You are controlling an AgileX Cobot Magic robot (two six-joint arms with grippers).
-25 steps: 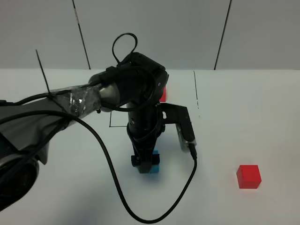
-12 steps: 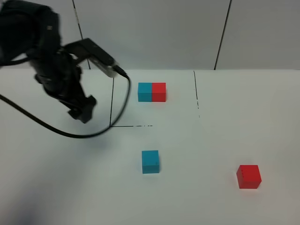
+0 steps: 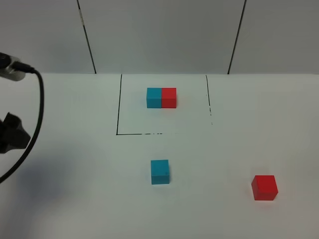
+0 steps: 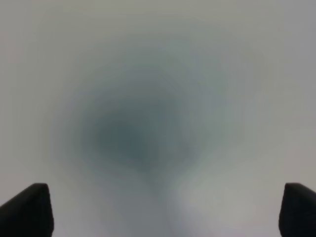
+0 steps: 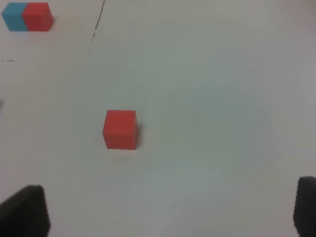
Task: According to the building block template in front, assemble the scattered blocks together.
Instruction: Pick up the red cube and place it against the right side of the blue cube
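The template, a joined cyan-and-red bar (image 3: 161,97), lies inside a black-lined square at the back middle; it also shows in the right wrist view (image 5: 27,16). The loose cyan cube (image 3: 160,172) sits alone on the table in front of the square. The loose red cube (image 3: 264,187) sits at the front right, also in the right wrist view (image 5: 120,129). My left gripper (image 4: 158,212) is open and empty over blurred bare table; its arm (image 3: 12,135) is at the far left edge. My right gripper (image 5: 163,212) is open and empty, short of the red cube.
A black outline (image 3: 118,104) marks the square on the white table (image 3: 75,164). A black cable (image 3: 37,109) hangs from the left arm at the left edge. A panelled grey wall (image 3: 159,35) stands behind the table.
The left arm has left the cyan cube on the table and swung away to the far left edge. Neither cube nor the template has moved.
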